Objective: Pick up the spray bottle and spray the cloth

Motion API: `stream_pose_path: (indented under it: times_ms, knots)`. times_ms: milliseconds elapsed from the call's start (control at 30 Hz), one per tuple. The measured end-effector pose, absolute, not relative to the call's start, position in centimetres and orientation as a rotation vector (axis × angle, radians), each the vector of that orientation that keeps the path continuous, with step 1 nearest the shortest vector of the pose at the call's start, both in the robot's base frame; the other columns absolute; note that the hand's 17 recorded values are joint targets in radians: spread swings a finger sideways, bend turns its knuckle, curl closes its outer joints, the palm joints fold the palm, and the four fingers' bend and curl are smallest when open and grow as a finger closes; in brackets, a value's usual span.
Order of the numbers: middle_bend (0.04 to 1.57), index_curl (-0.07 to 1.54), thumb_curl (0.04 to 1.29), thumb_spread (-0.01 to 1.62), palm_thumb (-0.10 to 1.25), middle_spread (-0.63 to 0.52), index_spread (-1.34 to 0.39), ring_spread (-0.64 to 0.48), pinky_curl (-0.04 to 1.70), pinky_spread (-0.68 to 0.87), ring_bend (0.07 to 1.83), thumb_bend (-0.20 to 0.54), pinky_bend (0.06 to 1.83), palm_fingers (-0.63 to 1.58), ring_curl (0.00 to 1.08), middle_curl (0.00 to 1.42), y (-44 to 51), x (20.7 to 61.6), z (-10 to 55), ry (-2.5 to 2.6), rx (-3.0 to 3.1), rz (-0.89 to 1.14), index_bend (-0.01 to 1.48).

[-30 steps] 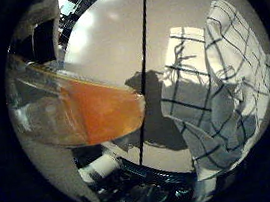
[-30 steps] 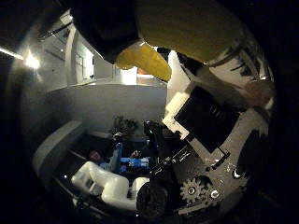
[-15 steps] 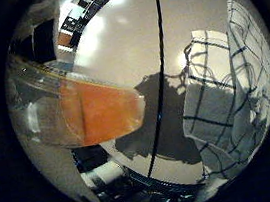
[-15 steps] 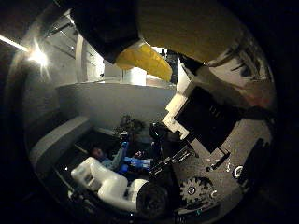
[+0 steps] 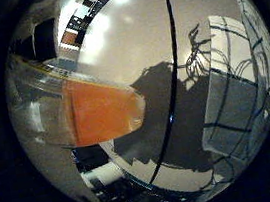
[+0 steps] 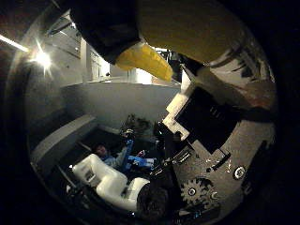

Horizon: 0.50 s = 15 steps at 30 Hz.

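Note:
The spray bottle [image 5: 91, 114] fills much of the little finger side view: a clear body holding orange liquid, lying close against my palm and held above the white table [image 5: 132, 46]. Its yellow spray head [image 6: 145, 61] shows in the thumb side view. There the white and black fingers of my right hand [image 6: 211, 126] curl round the bottle's top. The white cloth with dark blue checks [image 5: 236, 102] lies crumpled on the table, off to the side of the bottle's base. The shadow of hand and bottle falls on the table between them.
The table's near edge [image 5: 135, 176] curves below the bottle, with dark floor and equipment beyond it. White arm parts [image 6: 108, 180] sit low in the thumb side view. A pale wall [image 6: 112, 101] and ceiling lights lie behind.
The whole picture has shifted, so the hand has moved over the table with the bottle. The cloth now sits nearer the view's edge. The hold on the bottle is unchanged.

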State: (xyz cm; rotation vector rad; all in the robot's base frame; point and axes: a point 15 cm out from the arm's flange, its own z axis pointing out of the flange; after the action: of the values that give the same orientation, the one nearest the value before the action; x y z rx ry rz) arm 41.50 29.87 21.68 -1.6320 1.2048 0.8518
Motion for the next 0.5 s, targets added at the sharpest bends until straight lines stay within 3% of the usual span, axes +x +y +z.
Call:
stream_pose_path:
  times_ms: [167, 367, 500]
  knots:
    - [1.16, 0.78, 0.64, 0.96, 0.93, -0.13, -0.25, -0.2, 0.87, -0.36, 1.2, -0.025, 0.9, 1.11, 0.62, 0.64, 30.3, 40.9, 21.9, 1.161, -1.641, 0.866, 0.82]
    - [0.87, 0.68, 0.58, 0.96, 0.92, -0.18, -0.32, -0.23, 0.76, -0.46, 1.11, -0.024, 0.96, 0.94, 0.53, 0.55, 31.0, 39.8, 21.3, 1.141, -1.677, 0.897, 0.42]
    - [0.73, 0.65, 0.55, 0.97, 0.92, -0.19, -0.4, -0.25, 0.71, -0.47, 1.1, -0.022, 0.95, 0.89, 0.5, 0.52, 30.7, 39.3, 20.4, 1.138, -1.718, 0.904, 0.29]
